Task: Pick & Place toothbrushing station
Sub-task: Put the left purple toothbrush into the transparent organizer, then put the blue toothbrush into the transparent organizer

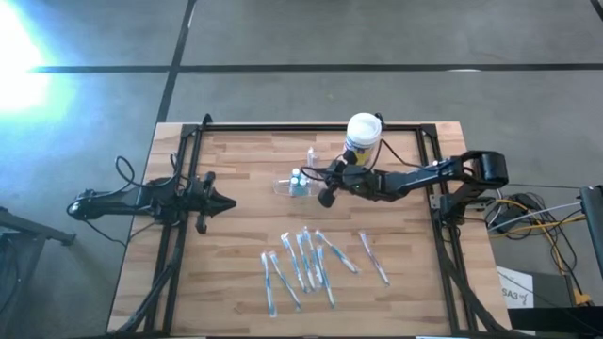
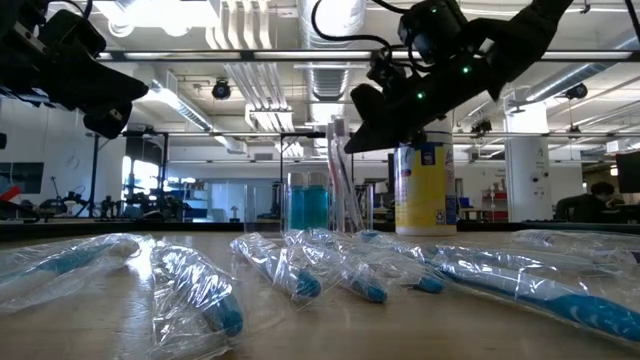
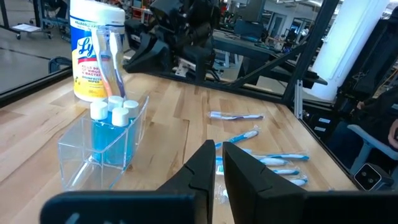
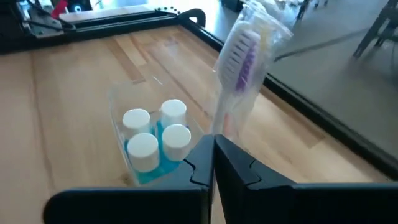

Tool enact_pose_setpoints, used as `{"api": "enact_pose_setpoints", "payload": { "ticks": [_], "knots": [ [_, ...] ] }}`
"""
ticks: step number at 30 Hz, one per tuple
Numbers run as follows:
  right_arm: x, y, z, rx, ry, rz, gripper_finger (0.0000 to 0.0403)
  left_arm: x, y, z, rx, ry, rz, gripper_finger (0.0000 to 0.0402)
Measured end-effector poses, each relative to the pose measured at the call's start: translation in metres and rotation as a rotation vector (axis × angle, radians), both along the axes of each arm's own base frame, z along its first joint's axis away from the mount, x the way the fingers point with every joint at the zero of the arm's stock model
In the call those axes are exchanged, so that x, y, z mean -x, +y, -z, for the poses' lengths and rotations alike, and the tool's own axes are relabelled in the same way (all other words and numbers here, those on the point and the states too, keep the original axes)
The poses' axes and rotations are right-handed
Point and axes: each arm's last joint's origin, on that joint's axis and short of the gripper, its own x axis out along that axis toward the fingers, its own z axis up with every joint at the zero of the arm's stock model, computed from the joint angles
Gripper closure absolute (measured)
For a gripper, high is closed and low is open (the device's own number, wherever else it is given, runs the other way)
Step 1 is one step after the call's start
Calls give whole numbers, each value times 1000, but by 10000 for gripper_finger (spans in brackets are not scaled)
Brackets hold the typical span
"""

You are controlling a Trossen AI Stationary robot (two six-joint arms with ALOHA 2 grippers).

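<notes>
The toothbrushing station (image 1: pixel 290 185) is a clear plastic holder standing mid-table with several small blue bottles with white caps in it (image 4: pixel 155 134). A wrapped toothbrush (image 4: pixel 239 68) with purple bristles stands upright over the holder (image 3: pixel 114 59), head up. My right gripper (image 4: pixel 212 146) reaches in from the table's right (image 1: pixel 318 175) and is shut just short of it. My left gripper (image 3: pixel 219 158) hovers shut and empty at the table's left (image 1: pixel 229 202), pointing toward the holder. My right gripper holds nothing between its two fingers; the wrapped toothbrush is just beyond their tips. The fingers come from the table's right, slanting a little downward, and point toward the brush. The brush stands upright, its lower end (image 3: pixel 122 93) down in the holder behind the bottle caps.
A white canister with a yellow-blue label (image 1: pixel 363 132) stands just beyond the holder toward the far edge. Several wrapped toothbrushes (image 1: pixel 311 259) lie scattered on the near half of the table. A black frame (image 1: pixel 433 188) borders the wooden top.
</notes>
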Motion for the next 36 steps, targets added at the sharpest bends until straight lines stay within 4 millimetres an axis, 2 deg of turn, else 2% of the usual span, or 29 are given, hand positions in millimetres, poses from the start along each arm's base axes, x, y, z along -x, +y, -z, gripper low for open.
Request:
{"api": "enact_pose_setpoints", "payload": {
  "ticks": [3,8,14,18,21,28,36],
  "knots": [
    [5,0,-5,-18,17,-1,375,0,0,0,0,0,0,369],
    [15,-1,-14,-32,49,26,318,0,0,0,0,0,0,369],
    [32,1,-45,-25,-11,25,253,0,0,0,6,-3,-2,369],
    [51,10,-69,-47,-51,8,236,0,0,0,7,-4,-2,371],
    [64,21,-78,-71,-41,-21,236,0,0,0,7,-5,-1,370],
    [83,52,-74,-182,63,-87,252,0,0,-1,8,-8,-1,373],
    [78,98,-54,-308,121,-179,255,0,0,-1,8,-10,-1,376]
  ]
}}
